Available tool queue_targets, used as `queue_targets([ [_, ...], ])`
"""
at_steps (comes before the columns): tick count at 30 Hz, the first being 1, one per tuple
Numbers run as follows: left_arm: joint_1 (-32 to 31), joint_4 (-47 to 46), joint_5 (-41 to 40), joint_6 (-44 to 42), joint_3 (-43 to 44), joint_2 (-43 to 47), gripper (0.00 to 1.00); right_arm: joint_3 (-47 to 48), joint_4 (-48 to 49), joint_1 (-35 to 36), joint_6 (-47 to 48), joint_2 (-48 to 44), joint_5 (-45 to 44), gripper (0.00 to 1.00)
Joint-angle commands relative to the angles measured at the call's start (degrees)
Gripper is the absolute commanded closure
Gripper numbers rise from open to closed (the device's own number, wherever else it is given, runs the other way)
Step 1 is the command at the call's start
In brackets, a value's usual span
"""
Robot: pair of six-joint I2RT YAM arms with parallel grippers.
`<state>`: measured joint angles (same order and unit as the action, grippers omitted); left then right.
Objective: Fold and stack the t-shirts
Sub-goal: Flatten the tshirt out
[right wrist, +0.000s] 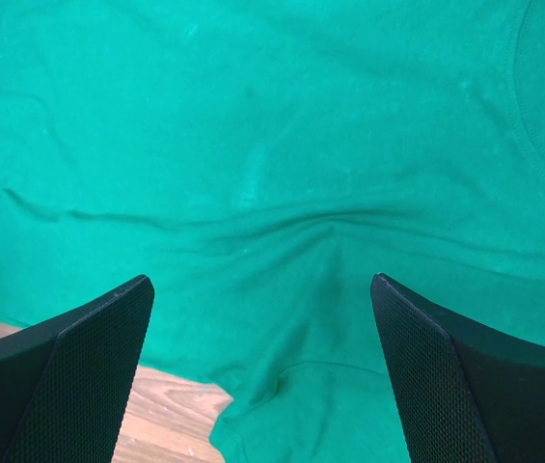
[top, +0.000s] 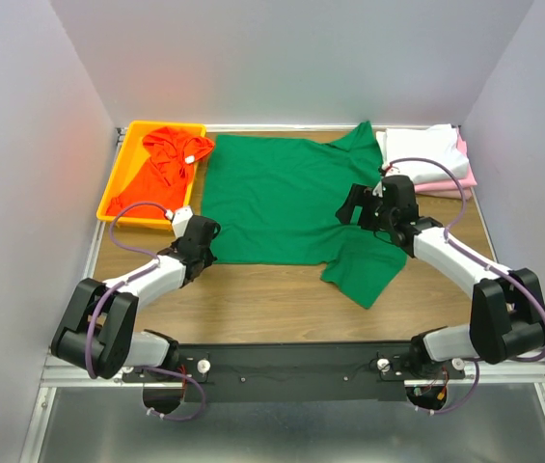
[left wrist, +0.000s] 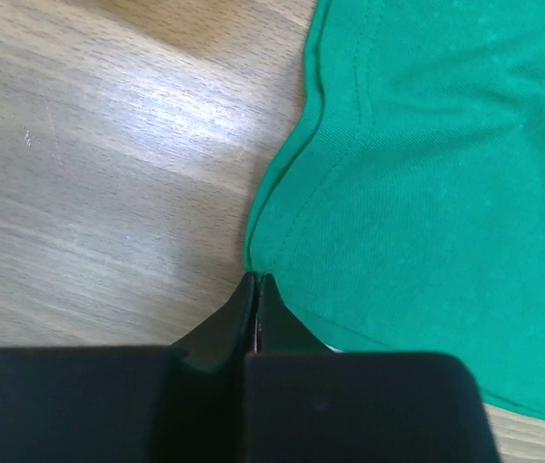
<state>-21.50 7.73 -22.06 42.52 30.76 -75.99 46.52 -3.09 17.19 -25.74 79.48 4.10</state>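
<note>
Top view with two wrist views. The dark green t-shirt (top: 282, 198) lies spread flat at the centre of the tabletop (top: 272, 299), one sleeve trailing toward 5 o'clock. The left pincer (left wrist: 256, 283) is clenched, its tips meeting at the shirt's 8 o'clock hem corner; whether cloth is caught between them cannot be told. The right pincer (right wrist: 261, 280) hangs released, jaws wide, over the shirt's 3 o'clock side. At 10 o'clock the orange-red t-shirt (top: 161, 164) lies crumpled in a yellow tray (top: 115, 188). At 2 o'clock the white t-shirt (top: 424, 149) lies folded on the pink t-shirt (top: 446, 183).
</note>
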Motion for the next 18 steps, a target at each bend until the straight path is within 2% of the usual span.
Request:
queue_targets([
  [1,-0.12,0.01,0.35,-1.3,0.53,-0.57,1.0,-1.7,-0.77,0.3,1.39,-1.61,3.45,0.0],
  [5,-0.12,-1.39,1.41,-2.53,-0.17,0.31,1.0,-4.07,-2.17,0.3,0.42,-1.61,7.41,0.0],
  [9,-0.12,-2.98,2.29,-3.94,-1.14,2.85,1.0,-6.35,-10.24,0.39,0.34,-2.84,7.59,0.03],
  [13,-0.12,-4.3,2.64,-5.87,-1.41,5.23,1.0,-8.9,-17.63,1.35,-1.42,-8.28,4.26,0.04],
  [18,-0.04,-5.88,2.9,-7.72,-1.85,5.85,1.0,-10.66,-27.03,3.02,-6.68,-16.46,2.23,0.11],
])
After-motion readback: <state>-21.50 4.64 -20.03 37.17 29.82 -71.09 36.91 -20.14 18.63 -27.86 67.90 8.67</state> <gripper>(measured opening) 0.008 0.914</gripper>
